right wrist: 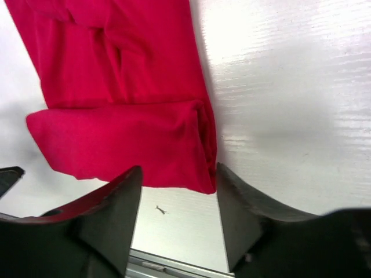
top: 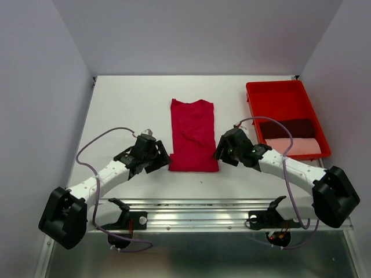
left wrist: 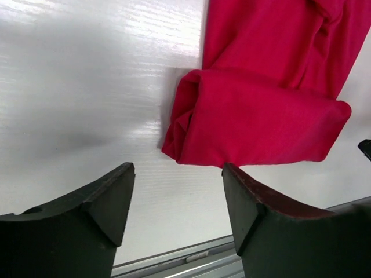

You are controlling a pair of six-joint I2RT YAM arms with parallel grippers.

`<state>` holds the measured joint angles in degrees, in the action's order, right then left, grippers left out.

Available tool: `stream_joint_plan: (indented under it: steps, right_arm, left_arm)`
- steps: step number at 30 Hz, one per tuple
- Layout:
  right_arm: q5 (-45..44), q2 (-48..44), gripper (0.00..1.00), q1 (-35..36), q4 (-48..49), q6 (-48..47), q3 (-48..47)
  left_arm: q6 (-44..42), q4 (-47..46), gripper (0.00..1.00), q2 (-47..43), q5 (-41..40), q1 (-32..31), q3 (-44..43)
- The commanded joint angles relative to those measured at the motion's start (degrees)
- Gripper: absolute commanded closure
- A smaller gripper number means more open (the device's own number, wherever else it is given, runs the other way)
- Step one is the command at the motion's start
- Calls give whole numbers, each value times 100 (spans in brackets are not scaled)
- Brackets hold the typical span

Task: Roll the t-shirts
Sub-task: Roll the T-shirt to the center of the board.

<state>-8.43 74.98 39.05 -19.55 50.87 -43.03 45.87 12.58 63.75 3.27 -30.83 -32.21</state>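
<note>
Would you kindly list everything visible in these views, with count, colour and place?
crimson t-shirt: one, bright red, lying lengthwise mid-table, near end rolled over
maroon t-shirt: one, dark maroon, rolled, inside the tray
pink t-shirt: one, pale pink, rolled, in the tray's near end
tray: one, glossy red, far right of the table
table: one, white
rail: one, metal, along the near edge
left gripper: black, open, at the shirt's near-left corner
right gripper: black, open, at the near-right corner
</note>
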Motion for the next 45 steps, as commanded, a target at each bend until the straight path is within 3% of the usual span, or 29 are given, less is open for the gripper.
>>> stream_joint_plan:
  steps: [1,8,17,23,27,29,35,37,43,44,45]
  right_arm:
    - [-134,-317,37,24,-76,466,337]
    - [473,-546,37,24,960,1108,1163]
    - [544,-265,44,24,1340,1267,1376]
    - [535,-133,55,24,1489,1294,1367]
    - [517,-115,67,24,1489,1259,1341]
    - [526,-124,78,24,1489,1241,1323]
    - [526,-115,95,24,1480,1206,1305]
    - [535,-98,96,24,1480,1197,1279]
    - [544,-80,97,24,1472,1171,1270]
    - [544,-80,95,24,1463,1171,1270]
    - [535,-71,79,24,1419,1171,1270]
  left_arm:
    - [273,-106,25,-187,156,-81,214]
    - [695,-695,37,-187,402,-107,715]
    - [906,-1214,46,94,613,-116,1006]
    - [906,-1548,56,366,658,-108,988]
    - [915,-1601,64,428,640,-125,971]
    - [915,-1609,71,437,596,-116,944]
    - [942,-1601,93,455,526,-116,892]
    - [933,-1566,100,455,508,-116,883]
    - [907,-1460,100,358,429,-116,830]
    - [906,-1434,100,332,420,-116,830]
    - [906,-1390,100,323,403,-116,830]
